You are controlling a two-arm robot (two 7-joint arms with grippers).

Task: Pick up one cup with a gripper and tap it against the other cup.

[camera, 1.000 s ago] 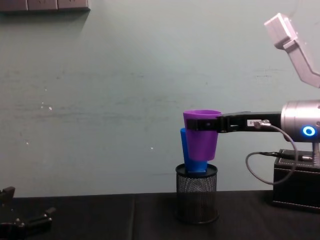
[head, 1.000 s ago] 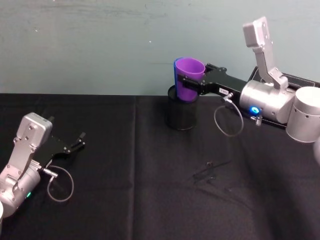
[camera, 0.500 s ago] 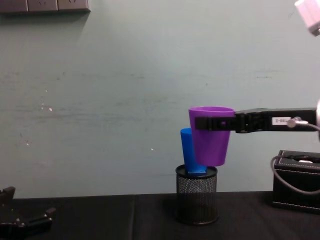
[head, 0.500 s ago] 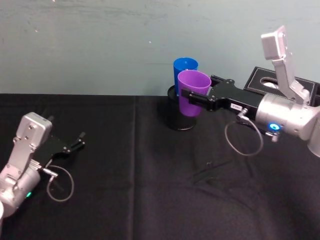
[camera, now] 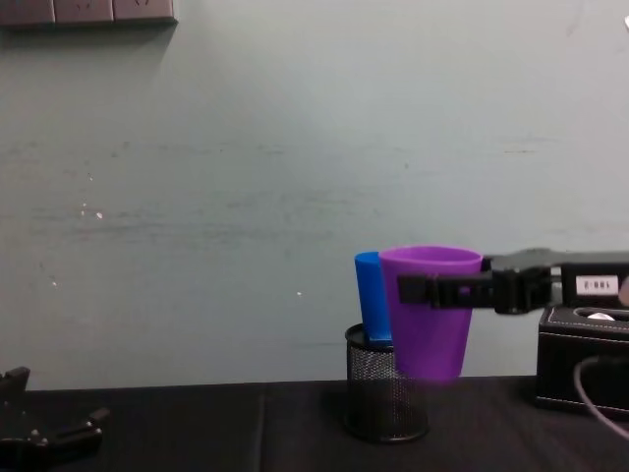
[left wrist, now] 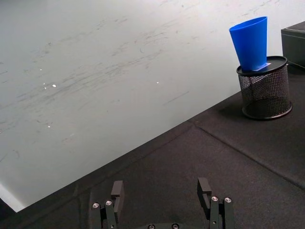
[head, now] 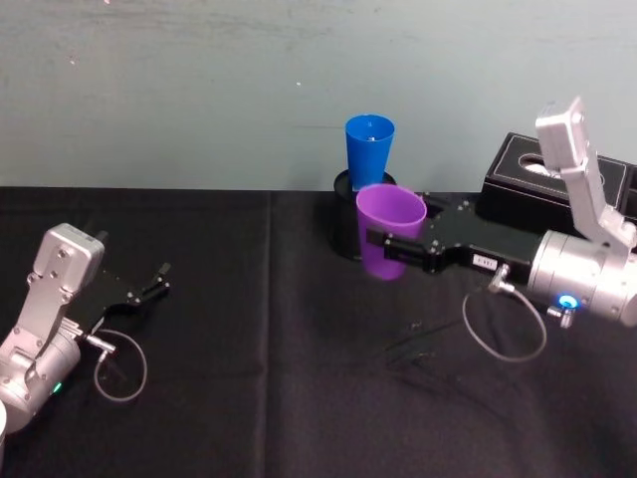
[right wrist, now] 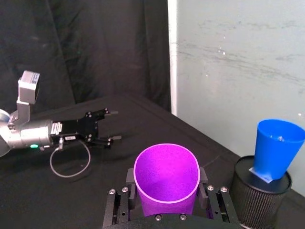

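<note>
The right gripper [head: 390, 246] clamps the tapered purple plastic tumbler [head: 388, 231], airborne at 5 o'clock of the tall blue plastic tumbler [head: 369, 150] on the upturned black wire-mesh holder [camera: 373, 403]. Tap lightly, sidewall to sidewall, staying upright. The open left gripper [head: 159, 281] idles at 9 o'clock

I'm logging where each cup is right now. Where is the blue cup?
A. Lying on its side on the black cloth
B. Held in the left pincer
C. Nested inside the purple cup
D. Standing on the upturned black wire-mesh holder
D: the blue cup stands on the upturned mesh holder, while the right pincer holds the purple cup apart from it.
</note>
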